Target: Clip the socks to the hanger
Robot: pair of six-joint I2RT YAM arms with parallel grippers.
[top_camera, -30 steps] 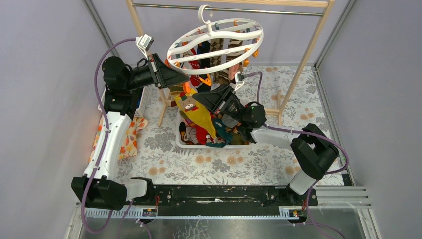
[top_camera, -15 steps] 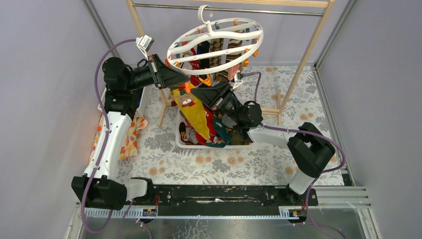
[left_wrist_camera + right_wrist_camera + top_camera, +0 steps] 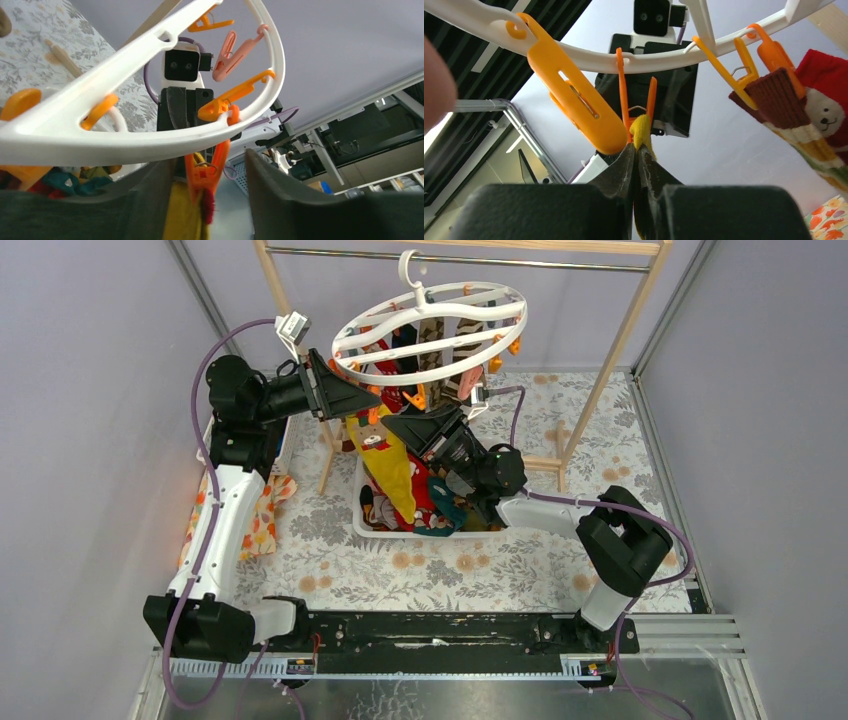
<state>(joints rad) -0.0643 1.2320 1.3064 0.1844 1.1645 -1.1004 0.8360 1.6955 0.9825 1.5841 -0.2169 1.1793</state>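
Hanger (image 3: 125,137), white: orange clip (image 3: 205,175) under rim, mustard sock (image 3: 642,131) at its mouth. Right tool (image 3: 636,150) closed on sock; left tool (image 3: 210,161) open, fingers flanking clip.

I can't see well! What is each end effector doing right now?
Left end effector: open, around an orange clip.
Right end effector: closed on the yellow sock.

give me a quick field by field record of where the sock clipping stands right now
left claw: open, one finger on each side of an orange clip
right claw: shut on the mustard sock, top edge raised to that clip's mouth
hanger: white ring, clips dangling from it
already clipped: red bear-face sock, among others
unclear: whether the clip grips the mustard sock yet
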